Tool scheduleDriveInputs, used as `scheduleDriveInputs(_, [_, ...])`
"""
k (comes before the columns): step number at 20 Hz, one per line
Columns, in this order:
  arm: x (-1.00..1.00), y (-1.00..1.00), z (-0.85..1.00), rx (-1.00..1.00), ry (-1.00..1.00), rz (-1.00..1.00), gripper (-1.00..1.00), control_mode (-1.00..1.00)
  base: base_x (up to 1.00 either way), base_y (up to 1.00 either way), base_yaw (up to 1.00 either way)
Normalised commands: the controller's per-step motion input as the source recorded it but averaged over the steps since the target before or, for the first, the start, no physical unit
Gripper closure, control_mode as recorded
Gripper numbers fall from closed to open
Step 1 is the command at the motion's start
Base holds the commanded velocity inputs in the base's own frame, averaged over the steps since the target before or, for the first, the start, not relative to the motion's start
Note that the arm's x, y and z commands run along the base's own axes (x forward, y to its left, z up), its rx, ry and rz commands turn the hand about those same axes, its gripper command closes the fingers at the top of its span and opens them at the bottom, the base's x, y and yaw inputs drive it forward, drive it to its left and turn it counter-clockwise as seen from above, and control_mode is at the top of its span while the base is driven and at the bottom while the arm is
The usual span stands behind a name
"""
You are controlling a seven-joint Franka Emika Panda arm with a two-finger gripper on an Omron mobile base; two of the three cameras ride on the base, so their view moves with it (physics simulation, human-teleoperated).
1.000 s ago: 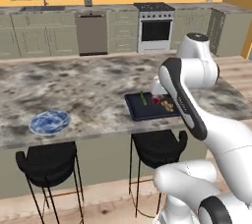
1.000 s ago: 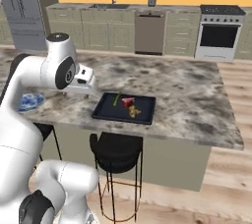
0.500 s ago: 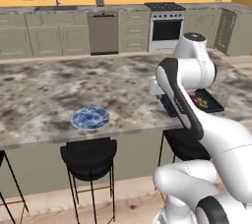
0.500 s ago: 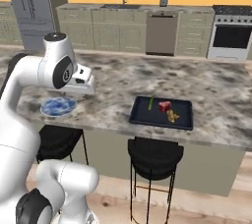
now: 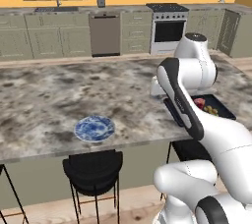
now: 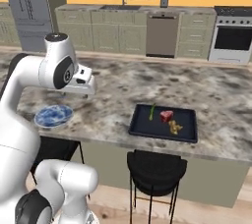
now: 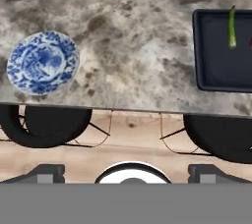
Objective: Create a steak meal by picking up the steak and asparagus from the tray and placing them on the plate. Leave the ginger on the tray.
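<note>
**A:** Where do the task's things sit?

**B:** The steak (image 6: 166, 116) lies near the middle of the navy tray (image 6: 142, 128) on the granite island. The asparagus (image 6: 152, 112) is just beside it at about nine o'clock in the right base view. The ginger (image 6: 174, 127) is near the steak at about five o'clock. All three rest on the tray; nothing is on the blue-and-white plate (image 6: 53, 115) yet.

**A:** And the plate relative to the tray?

**B:** Well apart, along the same front edge of the counter. In the hand view the plate (image 7: 43, 62) is at about ten o'clock and the tray (image 7: 216, 78) at about two o'clock, with bare granite between.

**A:** Which way does the asparagus (image 7: 232, 26) run?

**B:** Its long axis runs twelve to six in the hand view, roughly across the tray's short side.

**A:** Where is the gripper (image 6: 86, 91)?

**B:** It hangs above the counter, between plate and tray, nearer the plate. From it, the food lies toward three o'clock in the right base view. I'd judge the coming move is a reach sideways to the tray, then down.

**A:** Open or closed?

**B:** Open; the fingers are too small in the base views, but the hand view shows them wide apart. It seems to carry nothing.
</note>
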Motion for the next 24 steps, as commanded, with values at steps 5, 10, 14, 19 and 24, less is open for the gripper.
scheduleDriveInputs(5, [0.0, 0.0, 0.0, 0.0, 0.0, 0.0, -1.0, 1.0, 0.47, 0.53, -0.04])
scheduleDriveInputs(10, [0.01, 0.03, -0.01, 0.0, 0.0, -0.02, -1.0, -1.0, 0.1, 0.26, -0.03])
scheduleDriveInputs(14, [0.0, -0.16, -0.05, 0.0, 0.0, -0.02, -1.0, -1.0, 0.0, 0.0, 0.0])
scheduleDriveInputs(19, [0.0, -0.5, -0.19, 0.01, 0.0, -0.02, -1.0, -1.0, 0.0, 0.0, 0.0])
scheduleDriveInputs(24, [0.01, -0.79, -0.32, 0.05, 0.0, -0.03, -1.0, -1.0, 0.0, 0.0, 0.0])
